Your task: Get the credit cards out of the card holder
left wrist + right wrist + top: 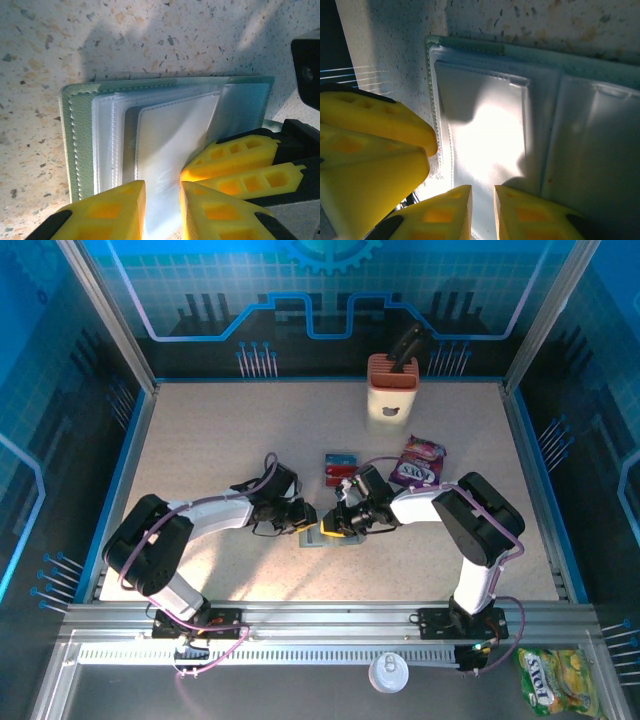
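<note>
Beneath left tool (pixel 162 200) and right tool (pixel 482 200), both narrowly parted, lies the card holder (pixel 80 140)

Flat grey-green folding card holder (pixel 80 135) is laid under both pairs of jaws; red and blue plastic credit cards (pixel 341 468) are placed beyond the jaws, crinkled purple snack packet (pixel 418 462) right of them.

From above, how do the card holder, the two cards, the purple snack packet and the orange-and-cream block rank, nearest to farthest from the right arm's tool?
1. card holder, directly beneath the right tool.
2. credit cards, just beyond it, toward the back.
3. purple snack packet, farther back and to the right.
4. orange-and-cream block, at the far edge.
</note>
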Robot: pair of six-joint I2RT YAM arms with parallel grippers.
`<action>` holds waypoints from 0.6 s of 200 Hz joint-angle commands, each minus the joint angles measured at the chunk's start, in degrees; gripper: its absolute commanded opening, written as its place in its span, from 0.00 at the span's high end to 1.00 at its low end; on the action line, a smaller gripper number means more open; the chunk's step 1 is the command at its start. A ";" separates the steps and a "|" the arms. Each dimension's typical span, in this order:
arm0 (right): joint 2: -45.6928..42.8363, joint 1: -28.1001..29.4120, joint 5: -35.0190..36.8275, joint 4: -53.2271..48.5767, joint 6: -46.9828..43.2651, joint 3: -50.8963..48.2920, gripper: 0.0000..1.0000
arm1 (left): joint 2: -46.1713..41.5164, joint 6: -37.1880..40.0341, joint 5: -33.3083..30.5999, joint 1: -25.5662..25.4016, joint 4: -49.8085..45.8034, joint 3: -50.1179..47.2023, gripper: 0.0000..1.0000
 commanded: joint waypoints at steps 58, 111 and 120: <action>0.99 -0.56 0.98 -2.89 0.65 -1.95 0.81 | 1.63 -1.37 -0.76 -0.09 0.38 -1.56 0.73; 1.04 -0.63 0.71 -2.06 0.88 -2.37 0.81 | 2.44 -1.91 0.20 -0.22 1.88 -1.91 0.74; 1.17 -0.65 0.70 -1.93 0.87 -2.34 0.80 | 2.52 -2.11 0.47 -0.22 2.16 -1.85 0.74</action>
